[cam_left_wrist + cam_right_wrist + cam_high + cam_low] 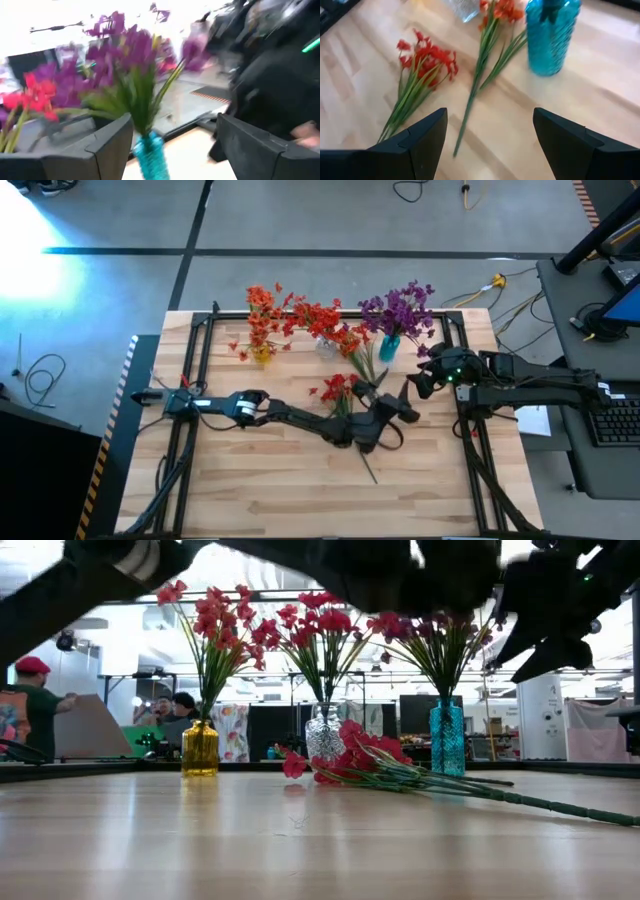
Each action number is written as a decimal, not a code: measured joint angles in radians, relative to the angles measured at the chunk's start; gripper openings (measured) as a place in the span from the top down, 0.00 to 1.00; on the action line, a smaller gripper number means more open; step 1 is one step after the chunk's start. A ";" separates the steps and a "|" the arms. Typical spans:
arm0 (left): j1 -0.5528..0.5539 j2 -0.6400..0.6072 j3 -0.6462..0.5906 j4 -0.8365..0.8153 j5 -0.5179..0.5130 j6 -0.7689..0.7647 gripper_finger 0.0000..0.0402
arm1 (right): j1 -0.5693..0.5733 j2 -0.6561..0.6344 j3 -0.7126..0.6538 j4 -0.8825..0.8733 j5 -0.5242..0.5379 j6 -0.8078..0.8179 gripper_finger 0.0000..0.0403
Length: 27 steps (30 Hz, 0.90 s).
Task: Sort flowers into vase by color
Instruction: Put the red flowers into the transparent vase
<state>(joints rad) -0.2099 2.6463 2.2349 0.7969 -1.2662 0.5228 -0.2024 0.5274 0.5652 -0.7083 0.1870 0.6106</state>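
On table (pixel 250 470): loose red flowers (pixel 335 390), hands empty

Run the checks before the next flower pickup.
1. Left gripper open, nothing between fingers: ok.
2. Right gripper open and empty: ok.
3. Loose red flowers still on the table, unsorted: not ok.
4. Yellow vase, clear vase and teal vase upright: ok.
5. Purple flowers in the teal vase: ok.
6. Stem ends reachable under the left arm: cannot tell.
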 joint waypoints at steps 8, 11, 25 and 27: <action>-0.111 -0.117 -0.005 -0.111 0.208 0.200 0.33 | 0.000 0.000 0.000 -0.018 -0.038 -0.014 0.29; -0.150 -0.210 -0.006 -0.346 0.273 0.168 0.33 | 0.000 0.000 0.000 -0.016 -0.038 -0.031 0.29; -0.065 -0.511 -0.080 -1.375 1.689 -0.513 0.36 | 0.006 0.010 -0.018 -0.013 -0.062 -0.056 0.29; -0.072 -0.528 -0.100 -1.508 1.633 -0.558 0.36 | 0.017 0.011 -0.022 -0.013 -0.109 -0.044 0.29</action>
<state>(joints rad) -0.2816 2.1184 2.1346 -0.7114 0.3670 -0.0355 -0.1856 0.5388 0.5436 -0.7214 0.0779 0.5663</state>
